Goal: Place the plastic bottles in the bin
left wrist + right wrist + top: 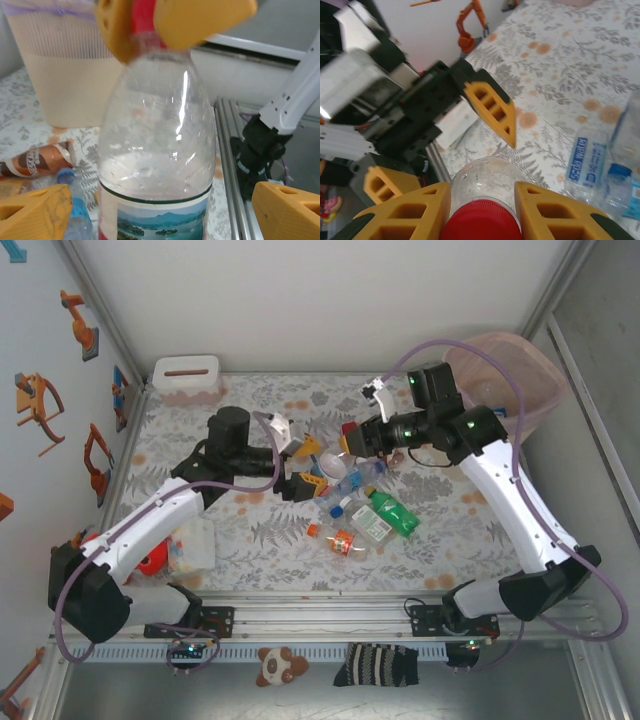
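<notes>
We found bottle (157, 140) held by its red cap in clamped right gripper (480, 212), over table (450, 530) centre; left gripper (160, 210) spread wide around it. Cap-only hold could slip swinging to bin (535, 355), 2 o'clock.

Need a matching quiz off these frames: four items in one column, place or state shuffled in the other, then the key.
1. left gripper
2. right gripper
3. bin
4. green bottle

A. lying on the table, near the middle
B. jaws shut on the red cap of a clear bottle
C. far right corner of the table
D. jaws open either side of that bottle's body

Pairs: 1-D, 2-B, 3-C, 4-A
</notes>
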Available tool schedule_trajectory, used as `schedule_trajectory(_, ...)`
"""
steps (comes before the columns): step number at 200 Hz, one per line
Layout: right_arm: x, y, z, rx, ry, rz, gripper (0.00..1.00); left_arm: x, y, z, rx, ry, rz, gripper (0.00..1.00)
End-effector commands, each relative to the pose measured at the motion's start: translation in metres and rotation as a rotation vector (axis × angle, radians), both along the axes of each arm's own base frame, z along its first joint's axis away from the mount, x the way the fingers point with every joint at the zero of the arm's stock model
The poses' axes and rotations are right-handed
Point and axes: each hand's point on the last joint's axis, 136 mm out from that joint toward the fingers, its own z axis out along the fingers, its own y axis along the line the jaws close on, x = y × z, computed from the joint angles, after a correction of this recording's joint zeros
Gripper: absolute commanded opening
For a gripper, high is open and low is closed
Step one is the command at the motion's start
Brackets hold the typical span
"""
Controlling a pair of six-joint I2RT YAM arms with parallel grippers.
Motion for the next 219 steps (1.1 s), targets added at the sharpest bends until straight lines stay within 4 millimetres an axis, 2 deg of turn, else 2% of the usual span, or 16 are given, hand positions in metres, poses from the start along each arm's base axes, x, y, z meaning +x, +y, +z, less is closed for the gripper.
schedule_trajectory(1,-0.011,0.005,0.027,0.089,-0.044,0.093,0.12,-0.009,0.0,-0.008,0.051,-0.028,-0.065,0.93)
schedule_trajectory(30,-0.016,0.004,0.033,0.103,-0.052,0.108,0.12,-0.013,0.0,-0.018,0.105,-0.021,-0.091,0.92)
schedule_trajectory(68,-0.015,0.002,0.034,0.092,-0.06,0.092,0.12,-0.022,0.001,-0.026,0.172,-0.014,-0.139,0.83)
schedule_trajectory(140,-0.008,0.001,0.032,0.08,-0.06,0.058,0.12,-0.025,0.0,-0.026,0.175,-0.031,-0.148,0.57)
schedule_trajectory(165,-0.005,0.0,0.036,0.086,-0.084,0.037,0.14,-0.022,0.0,-0.023,0.165,-0.036,-0.129,0.52)
schedule_trajectory(190,0.002,-0.002,0.038,0.095,-0.114,-0.01,0.22,-0.017,-0.004,-0.018,0.132,-0.038,-0.103,0.5)
schedule_trajectory(219,0.013,-0.011,0.049,0.126,-0.211,-0.115,0.5,-0.01,-0.008,-0.009,0.079,-0.025,-0.069,0.49)
